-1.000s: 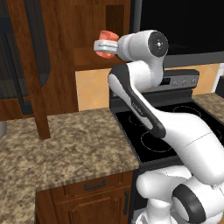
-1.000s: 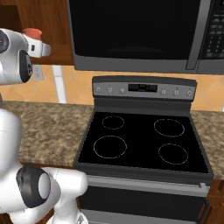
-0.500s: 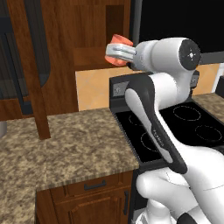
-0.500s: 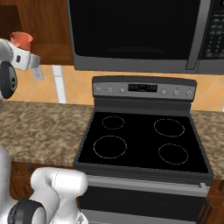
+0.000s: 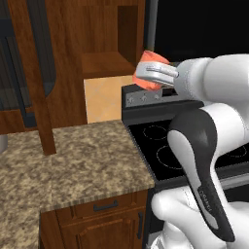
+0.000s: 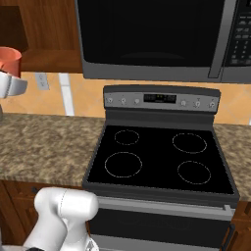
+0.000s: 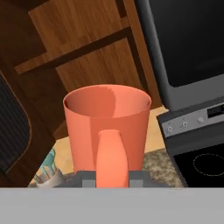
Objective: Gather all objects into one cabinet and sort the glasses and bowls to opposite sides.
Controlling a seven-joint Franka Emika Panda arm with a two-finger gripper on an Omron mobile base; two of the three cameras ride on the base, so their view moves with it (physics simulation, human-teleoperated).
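One salmon-orange cylindrical cup (image 5: pixel 151 69) being held upright, mouth up, by the gripper (image 5: pixel 154 74) | hanging above the speckled counter's (image 5: pixel 92 160) right edge, beside the reddish-brown wooden cabinet (image 5: pixel 104 61), likely for shelving.

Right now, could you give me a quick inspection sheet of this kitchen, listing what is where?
Surface: speckled granite counter left of the black stove.
Job's things: one salmon-orange cup, upright, held in the air above the stove's left edge, near the open wooden cabinet; its handle faces the hand camera.
Clutter: a pale holder with utensils below the cup in the hand view.
Grippers: gripper shut on the cup, pale fingers clamping its handle.
Cables: nothing seen.
Surroundings: microwave above the stove, wall outlet on the tan backsplash, base cabinets with black handles.
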